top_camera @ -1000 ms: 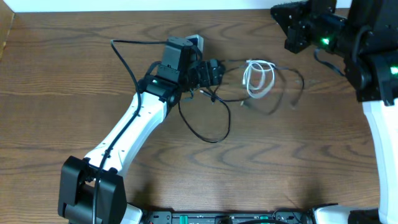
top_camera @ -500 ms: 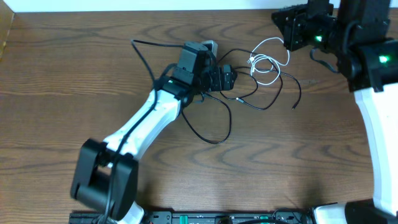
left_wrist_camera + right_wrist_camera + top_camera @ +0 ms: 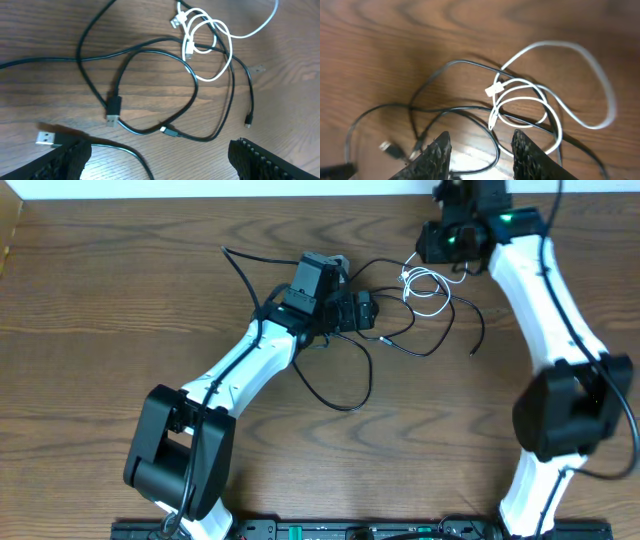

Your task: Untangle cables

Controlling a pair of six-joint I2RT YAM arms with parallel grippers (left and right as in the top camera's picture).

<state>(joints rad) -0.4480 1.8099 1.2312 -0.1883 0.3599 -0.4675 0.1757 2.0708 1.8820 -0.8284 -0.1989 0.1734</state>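
White cable (image 3: pixel 230 50) coils across looping black cable (image 3: pixel 196 89) on the wooden table (image 3: pixel 50 30).

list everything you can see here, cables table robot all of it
thin black cable with plug ends: two as far as the tangle shows, black, looped on the far middle of the table
thin white cable: one, white, coiled and crossing the black cables, toward the right arm
brown wooden table: one, brown, under everything
left arm: one, white and black, reaching in from the near left
right arm: one, white and black, reaching in from the near right
left gripper: one, black, above the black loops, jaws apart, empty
right gripper: one, black, above the white coil, jaws apart, empty
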